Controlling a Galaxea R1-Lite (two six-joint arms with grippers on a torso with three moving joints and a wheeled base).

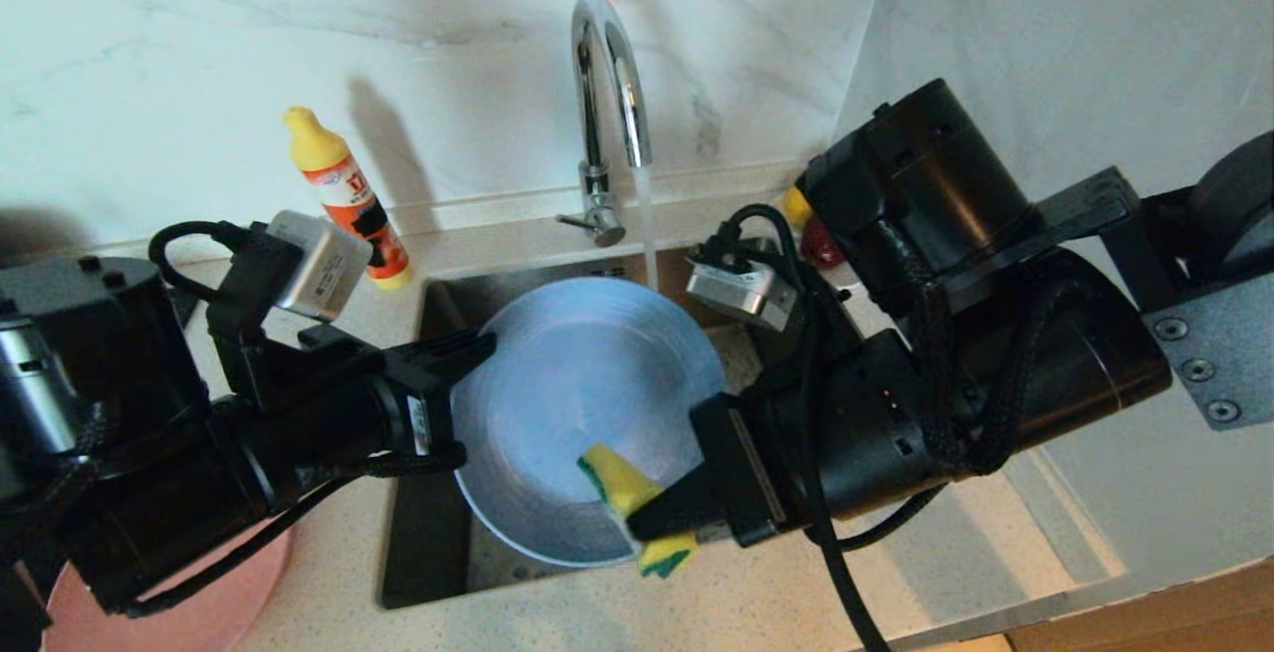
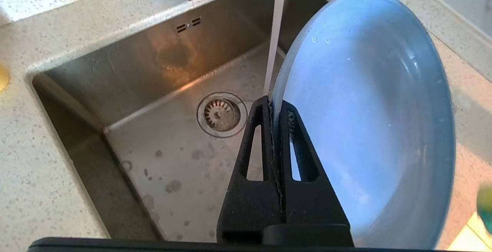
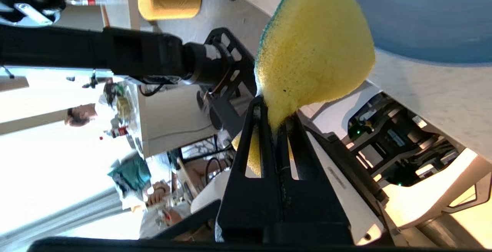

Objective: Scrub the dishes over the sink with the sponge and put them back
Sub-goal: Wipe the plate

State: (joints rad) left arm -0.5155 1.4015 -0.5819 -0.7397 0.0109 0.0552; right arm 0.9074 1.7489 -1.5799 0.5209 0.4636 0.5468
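The light-blue plate (image 1: 572,403) (image 2: 369,102) hangs tilted over the steel sink (image 2: 153,90) (image 1: 438,314). My left gripper (image 1: 468,348) (image 2: 273,107) is shut on its left rim. My right gripper (image 1: 647,523) (image 3: 275,115) is shut on the yellow sponge (image 1: 622,481) (image 3: 313,52), which has a green scouring side. The sponge is held above the plate's front rim, not touching it. A pink plate (image 1: 199,602) shows at the lower left, partly hidden by my left arm.
Water runs from the curved chrome tap (image 1: 607,85) into the basin just behind the plate, near the drain strainer (image 2: 221,114). A yellow and orange detergent bottle (image 1: 348,199) stands left of the tap. A red fruit (image 1: 821,244) sits behind my right arm.
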